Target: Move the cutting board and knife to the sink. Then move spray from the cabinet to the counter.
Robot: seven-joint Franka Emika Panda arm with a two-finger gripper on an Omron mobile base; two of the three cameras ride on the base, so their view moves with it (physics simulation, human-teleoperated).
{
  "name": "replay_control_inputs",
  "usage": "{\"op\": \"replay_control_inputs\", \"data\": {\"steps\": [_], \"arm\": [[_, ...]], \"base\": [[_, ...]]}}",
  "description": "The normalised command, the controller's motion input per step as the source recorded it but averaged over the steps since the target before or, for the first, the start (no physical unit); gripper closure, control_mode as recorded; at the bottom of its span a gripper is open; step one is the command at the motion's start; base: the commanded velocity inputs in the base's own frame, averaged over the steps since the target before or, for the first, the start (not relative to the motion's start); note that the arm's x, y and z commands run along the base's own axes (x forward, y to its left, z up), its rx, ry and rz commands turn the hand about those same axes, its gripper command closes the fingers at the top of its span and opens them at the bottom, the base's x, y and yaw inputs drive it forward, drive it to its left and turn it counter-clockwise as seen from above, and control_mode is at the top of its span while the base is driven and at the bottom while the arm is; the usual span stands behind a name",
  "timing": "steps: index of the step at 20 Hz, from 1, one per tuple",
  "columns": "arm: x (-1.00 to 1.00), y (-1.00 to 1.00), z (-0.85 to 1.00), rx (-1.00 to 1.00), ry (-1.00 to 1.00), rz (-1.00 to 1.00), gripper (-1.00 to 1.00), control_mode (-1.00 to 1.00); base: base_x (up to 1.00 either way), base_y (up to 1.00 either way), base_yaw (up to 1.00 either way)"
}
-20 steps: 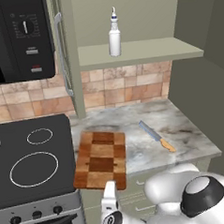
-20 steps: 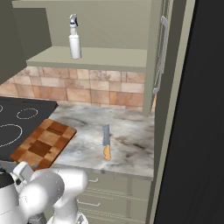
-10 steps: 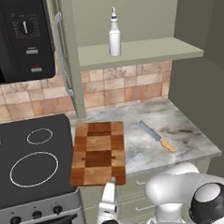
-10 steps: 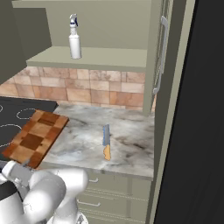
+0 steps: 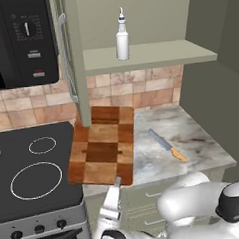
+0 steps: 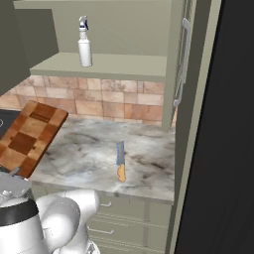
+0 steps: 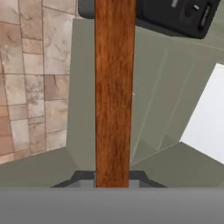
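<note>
The checkered wooden cutting board [image 5: 103, 145] hangs tilted above the counter [image 5: 192, 137], its near edge clamped in my gripper [image 5: 117, 182], which is shut on it. Seen from the hand, the board [image 7: 113, 87] is a brown strip running up from between the fingertips [image 7: 83, 177]. In the right base view the board [image 6: 27, 134] leans up at the left. The knife [image 5: 167, 146] lies flat on the counter, orange handle toward me; it is also the knife [image 6: 120, 161]. The white spray [image 5: 121, 38] stands on the cabinet shelf [image 5: 152, 54]. The sink is out of view.
A black stovetop [image 5: 34, 172] lies left of the counter, with a black microwave [image 5: 16, 42] above it. The open cabinet door with its silver handle [image 5: 68, 59] hangs in front of the board's far left corner. A tall dark panel [image 6: 228, 124] walls off the counter's right end.
The board has come up off the counter in my grip and tilted, its far edge now near the backsplash. Knife and spray have not moved.
</note>
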Motion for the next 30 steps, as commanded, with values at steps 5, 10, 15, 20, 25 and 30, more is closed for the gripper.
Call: {"op": "replay_control_inputs", "data": {"steps": [5,10,15,20,25,30], "arm": [[0.0,-0.01,0.52,0.0,0.23,0.0,1.0,-1.0],[-0.06,-0.07,0.36,0.0,0.32,-0.03,1.0,-1.0],[-0.15,-0.35,0.59,0.0,0.19,-0.03,1.0,-1.0],[0.0,-0.47,0.57,0.0,0.15,-0.02,1.0,-1.0],[0.0,-0.38,0.48,0.0,0.12,0.0,1.0,-1.0],[0.0,-0.18,0.34,0.01,0.07,0.0,1.0,-1.0]], "base": [[0.0,0.0,0.0],[0.0,0.0,0.0],[0.0,0.0,0.0],[0.0,0.0,0.0],[0.0,0.0,0.0],[0.0,0.0,0.0]]}}
